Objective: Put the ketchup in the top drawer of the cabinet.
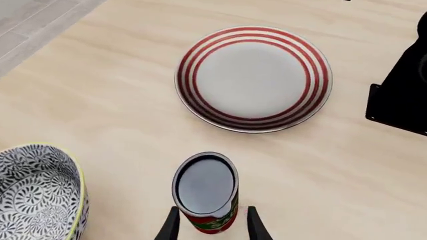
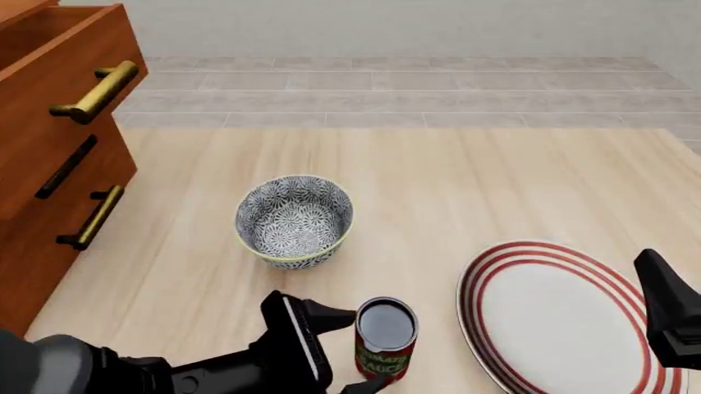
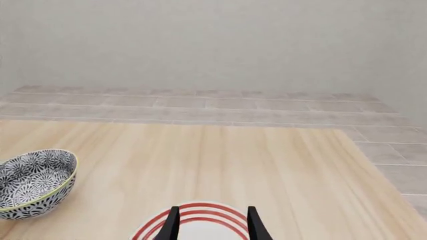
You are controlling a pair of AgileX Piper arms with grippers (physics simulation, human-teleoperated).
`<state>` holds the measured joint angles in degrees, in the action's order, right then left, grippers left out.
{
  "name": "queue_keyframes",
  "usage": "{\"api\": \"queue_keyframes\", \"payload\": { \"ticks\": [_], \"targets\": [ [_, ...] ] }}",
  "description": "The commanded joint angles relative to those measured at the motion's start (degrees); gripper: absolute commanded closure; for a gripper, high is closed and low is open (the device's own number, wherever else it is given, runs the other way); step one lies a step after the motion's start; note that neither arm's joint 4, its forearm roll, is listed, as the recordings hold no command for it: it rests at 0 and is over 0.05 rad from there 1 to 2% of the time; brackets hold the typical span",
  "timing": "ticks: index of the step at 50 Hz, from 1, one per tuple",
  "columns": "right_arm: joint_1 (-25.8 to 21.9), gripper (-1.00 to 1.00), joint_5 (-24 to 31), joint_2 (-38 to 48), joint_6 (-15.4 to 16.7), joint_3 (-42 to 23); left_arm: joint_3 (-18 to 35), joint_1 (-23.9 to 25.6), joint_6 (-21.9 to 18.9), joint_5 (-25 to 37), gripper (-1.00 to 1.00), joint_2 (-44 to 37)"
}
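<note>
There's a red ketchup (image 2: pixel 385 345) with a green-white label and dark grey top. The bowl (image 2: pixel 294 220) is grey-patterned with a yellowish rim, the plate (image 2: pixel 561 320) white with red rings, the cabinet (image 2: pixel 49 156) reddish-brown.

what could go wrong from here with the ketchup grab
1. The left hand straddles the ketchup low on its body with fingers apart; an off-centre close could tip the can.
2. The bowl sits between the can and the cabinet; a low carry might clip it.
3. The top drawer looks only partly open, so the can could catch its front.
</note>
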<state>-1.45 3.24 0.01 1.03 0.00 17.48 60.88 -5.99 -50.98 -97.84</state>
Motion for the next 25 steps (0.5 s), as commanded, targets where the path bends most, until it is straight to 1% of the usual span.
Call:
{"api": "queue_keyframes", "payload": {
  "ticks": [1, 12, 25],
  "targets": [
    [-0.01, -1.0, 0.05, 0.0, -0.08, 0.0, 1.19, 0.15, -0.15, -0.6, -1.0, -2.73],
    [-0.01, -1.0, 0.05, 0.0, -0.08, 0.0, 2.43, -0.26, -0.13, 1.59, -1.0, -1.49],
    [-0.01, -1.0, 0.05, 0.0, -0.08, 0.0, 3.5, -0.83, -0.32, 1.35, -1.0, -3.16]
  ]
}}
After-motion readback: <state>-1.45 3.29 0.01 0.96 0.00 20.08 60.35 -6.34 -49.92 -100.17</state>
